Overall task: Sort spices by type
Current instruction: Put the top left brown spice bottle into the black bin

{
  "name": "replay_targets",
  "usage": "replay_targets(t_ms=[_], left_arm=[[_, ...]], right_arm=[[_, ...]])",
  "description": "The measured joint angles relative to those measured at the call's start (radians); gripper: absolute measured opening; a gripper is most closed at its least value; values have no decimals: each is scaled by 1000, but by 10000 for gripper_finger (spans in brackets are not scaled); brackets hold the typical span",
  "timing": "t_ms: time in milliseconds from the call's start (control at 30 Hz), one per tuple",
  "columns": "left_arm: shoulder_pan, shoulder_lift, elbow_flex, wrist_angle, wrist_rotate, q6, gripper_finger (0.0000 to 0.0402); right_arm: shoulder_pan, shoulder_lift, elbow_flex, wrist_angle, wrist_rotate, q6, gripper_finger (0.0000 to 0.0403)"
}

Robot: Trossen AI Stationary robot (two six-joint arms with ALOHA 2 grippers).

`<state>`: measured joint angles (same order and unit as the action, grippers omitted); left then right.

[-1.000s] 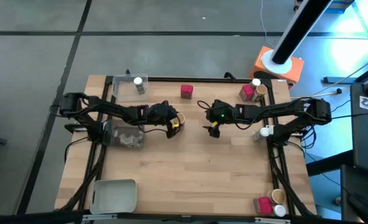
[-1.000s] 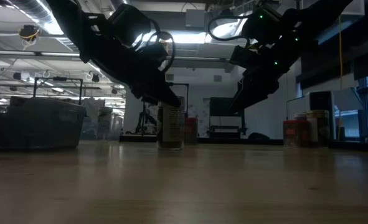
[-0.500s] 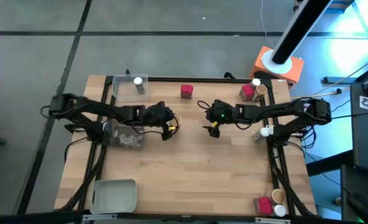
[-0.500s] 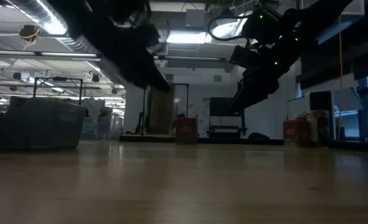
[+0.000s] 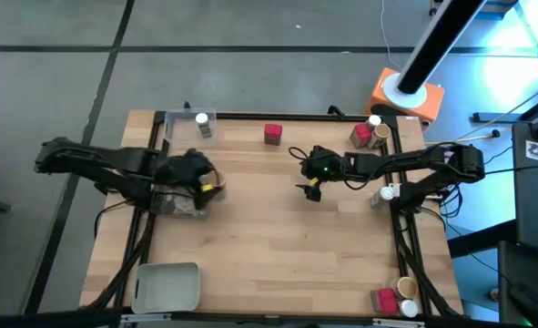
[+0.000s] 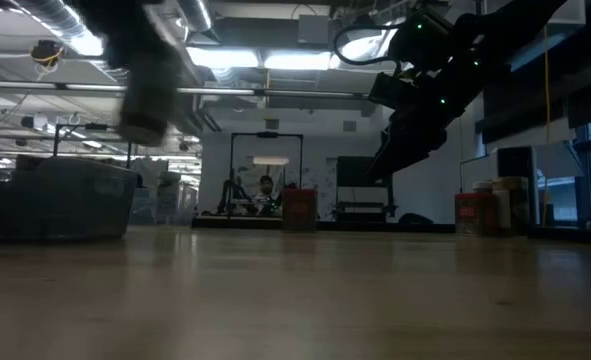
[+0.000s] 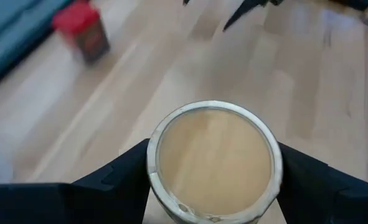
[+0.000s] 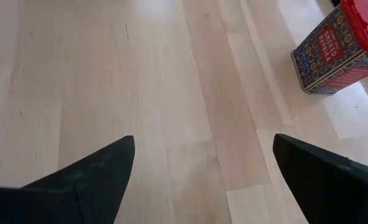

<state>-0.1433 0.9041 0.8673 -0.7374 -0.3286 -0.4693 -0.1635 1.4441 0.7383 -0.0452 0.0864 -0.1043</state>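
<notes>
A tan-lidded round jar (image 7: 213, 160) is clamped between the fingers of the left gripper (image 5: 205, 185) and is carried by the clear bin (image 5: 164, 202) at the table's left edge. The right gripper (image 5: 310, 189) is held wide open and empty over mid-table. 2 red spice tins are seen standing near the far edge.

floor (image 5: 50, 82): grey concrete | ceiling lights (image 6: 275, 60): lit | far wall: possibly white
</notes>
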Motion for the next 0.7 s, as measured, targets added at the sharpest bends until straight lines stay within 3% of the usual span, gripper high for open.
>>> replay_targets(t_ms=[200, 367, 700], left_arm=[[-71, -139, 0, -287, -63, -224, 258], [-137, -172, -25, -451, -116, -406, 258], [-224, -75, -204, -422, -331, -641, 258]], right_arm=[[0, 0, 0, 2, 0, 3, 381], [0, 0, 0, 5, 0, 6, 381], [0, 0, 0, 35, 0, 16, 381]])
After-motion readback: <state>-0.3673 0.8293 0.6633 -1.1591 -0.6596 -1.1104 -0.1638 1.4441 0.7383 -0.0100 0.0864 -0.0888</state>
